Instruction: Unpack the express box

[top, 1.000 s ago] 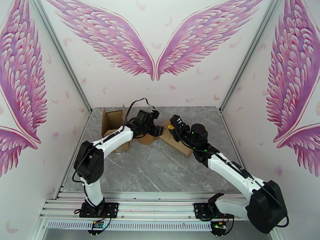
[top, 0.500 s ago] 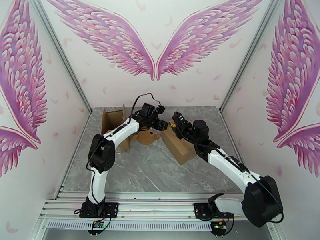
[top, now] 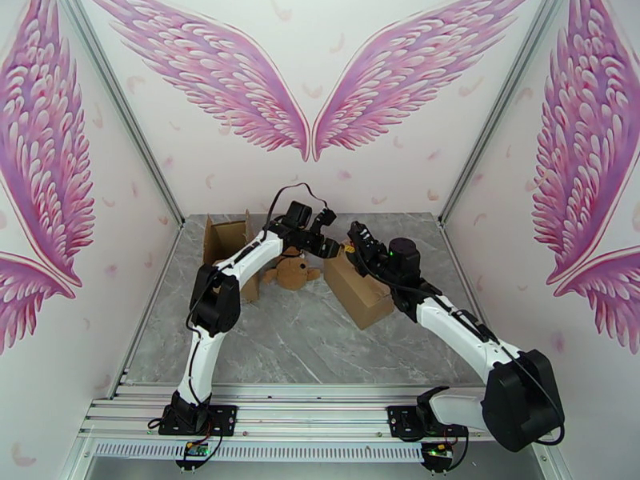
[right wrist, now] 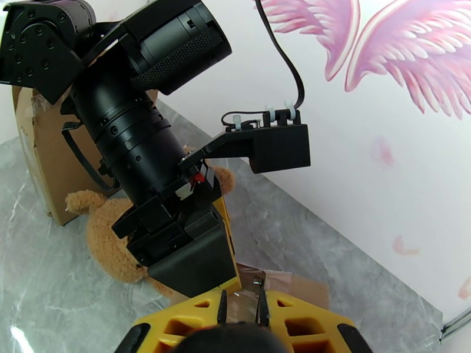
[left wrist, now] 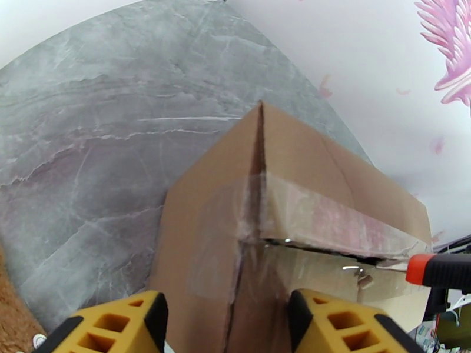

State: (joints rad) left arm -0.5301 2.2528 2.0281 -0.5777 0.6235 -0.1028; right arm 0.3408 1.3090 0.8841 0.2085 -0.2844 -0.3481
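Note:
The express box is a brown carton sealed with clear tape, lying at mid-table; its taped seam and a slit along the top edge fill the left wrist view. My left gripper hangs over the box's left end, open, with its yellow fingers spread above the cardboard. My right gripper sits over the same end, its yellow jaws shut on a thin blade tool with an orange-red part. A brown teddy bear lies on the table just left of the box.
An opened carton with raised flaps stands at the back left, beside the left arm. The two wrists are very close together, and the left arm's black body looms over the right gripper. Grey marble table stretches toward the near edge.
My left gripper moved away from the teddy bear, which now lies on the table, and rose toward the box's end. Its jaws narrowed somewhat. The right gripper shifted slightly back.

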